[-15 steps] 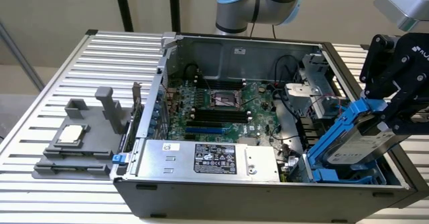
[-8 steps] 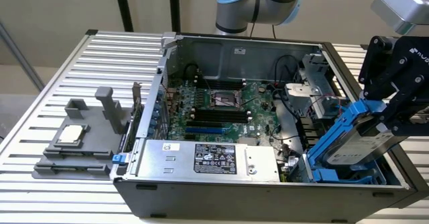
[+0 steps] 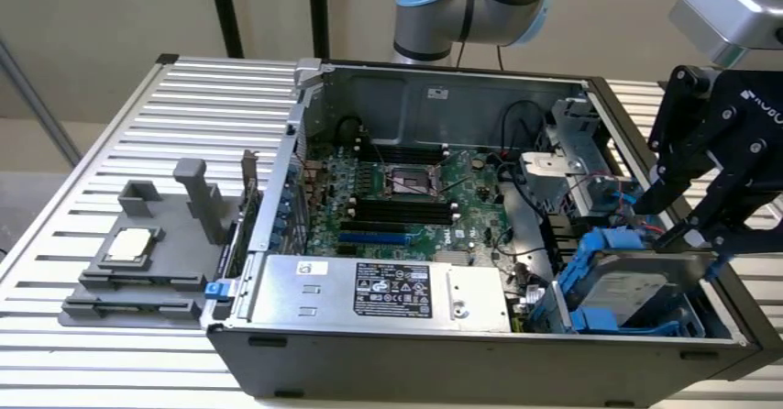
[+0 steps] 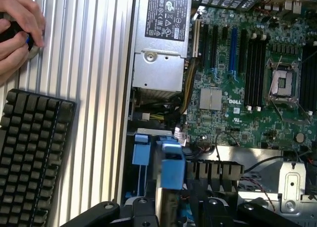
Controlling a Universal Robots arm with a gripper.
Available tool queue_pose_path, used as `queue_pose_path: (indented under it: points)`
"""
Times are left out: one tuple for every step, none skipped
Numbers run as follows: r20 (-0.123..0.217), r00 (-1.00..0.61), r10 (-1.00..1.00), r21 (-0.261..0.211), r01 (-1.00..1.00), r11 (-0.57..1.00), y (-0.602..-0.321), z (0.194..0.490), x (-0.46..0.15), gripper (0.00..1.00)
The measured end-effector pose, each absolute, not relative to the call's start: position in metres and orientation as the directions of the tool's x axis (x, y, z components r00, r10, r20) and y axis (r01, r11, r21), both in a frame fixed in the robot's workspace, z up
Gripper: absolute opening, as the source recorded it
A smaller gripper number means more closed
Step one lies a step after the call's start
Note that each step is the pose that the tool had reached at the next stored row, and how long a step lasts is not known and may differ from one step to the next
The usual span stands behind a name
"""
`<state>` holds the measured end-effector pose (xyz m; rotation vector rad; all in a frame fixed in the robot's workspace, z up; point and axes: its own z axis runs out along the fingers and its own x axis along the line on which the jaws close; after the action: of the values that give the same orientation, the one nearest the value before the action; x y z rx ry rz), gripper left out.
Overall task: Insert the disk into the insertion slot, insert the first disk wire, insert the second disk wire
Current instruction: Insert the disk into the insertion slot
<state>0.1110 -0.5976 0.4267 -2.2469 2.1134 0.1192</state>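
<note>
Disk [image 3: 630,294] stands tilted on edge, only partway into insertion slot [image 3: 573,285]; end effector [image 3: 667,227] spread, holding nothing.

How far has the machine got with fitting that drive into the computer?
Not done yet: the disk stands tilted in the insertion slot at the exterior view's right, not yet fully seated. In hand: the tool hangs open just above the disk's far edge, gripping nothing. Left: seating the disk and both wiring steps; no cable is visibly plugged into the disk.
</note>
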Motion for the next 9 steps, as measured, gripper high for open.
queue_pose_path:
  points:
    - [-0.094,0.060,-0.994,0.013,-0.998,-0.062,-0.5976,0.4266,0.1110,0.40]
    - [-0.094,0.060,-0.994,0.013,-0.998,-0.062,-0.5976,0.4266,0.1110,0.40]
    - [-0.094,0.060,-0.994,0.013,-0.998,-0.062,-0.5976,0.4266,0.1111,0.40]
    - [-0.094,0.060,-0.994,0.013,-0.998,-0.062,-0.5975,0.4265,0.1116,0.40]
    - [-0.094,0.060,-0.994,0.013,-0.998,-0.062,-0.5976,0.4265,0.1125,0.40]
    - [-0.094,0.061,-0.994,0.013,-0.998,-0.062,-0.5976,0.4266,0.1141,0.40]
    - [-0.094,0.061,-0.994,0.013,-0.998,-0.062,-0.5976,0.4266,0.1160,0.40]
    - [-0.094,0.061,-0.994,0.013,-0.998,-0.062,-0.5975,0.4265,0.1177,0.40]
    - [-0.094,0.061,-0.994,0.013,-0.998,-0.063,-0.5973,0.4266,0.1189,0.40]
